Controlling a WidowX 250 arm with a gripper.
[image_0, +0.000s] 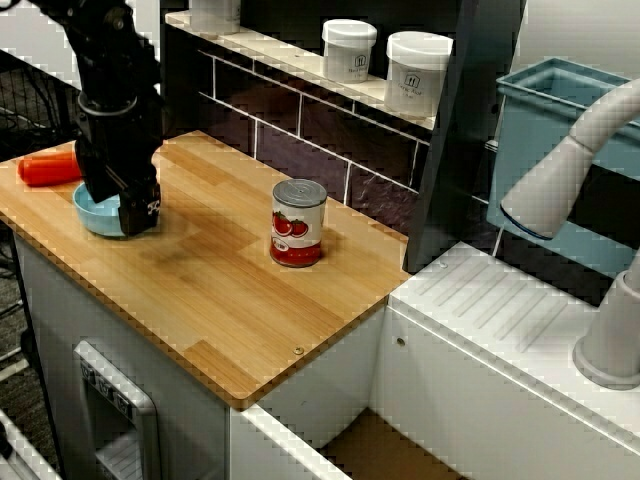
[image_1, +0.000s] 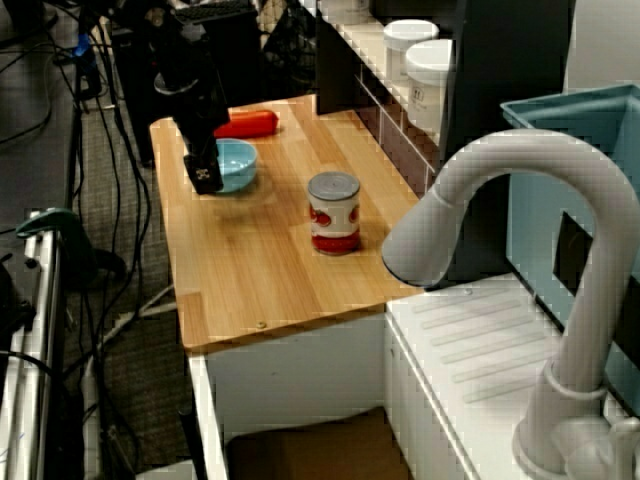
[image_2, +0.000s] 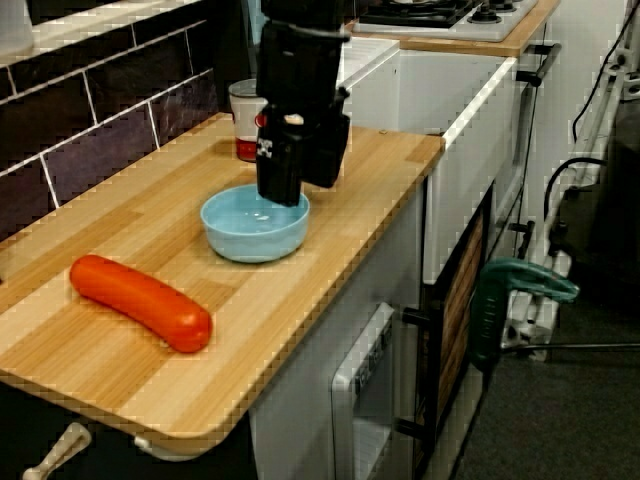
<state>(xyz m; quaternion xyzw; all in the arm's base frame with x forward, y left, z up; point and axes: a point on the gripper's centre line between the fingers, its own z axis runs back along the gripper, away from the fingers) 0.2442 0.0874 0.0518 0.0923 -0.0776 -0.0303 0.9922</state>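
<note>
In the view from the counter's end, my black gripper (image_2: 300, 188) hangs low over the far rim of a light blue bowl (image_2: 250, 228), open, with the rim between its fingers. One finger (image_2: 279, 180) reaches down to the rim. The bowl looks empty. The view from the counter's front shows the gripper (image_0: 137, 215) at the right edge of the bowl (image_0: 93, 212). A red sausage (image_2: 140, 300) lies on the wooden counter (image_2: 330, 250) left of the bowl, apart from it. A tomato can (image_0: 298, 222) stands upright further right.
Three white jars (image_0: 349, 48) (image_0: 417, 72) stand on the tiled ledge behind the counter. A grey faucet (image_1: 500, 190) arches over the white drainboard (image_0: 500, 310) to the right, in front of a teal bin (image_0: 545, 120). Cables cover the floor at the left (image_1: 90, 130).
</note>
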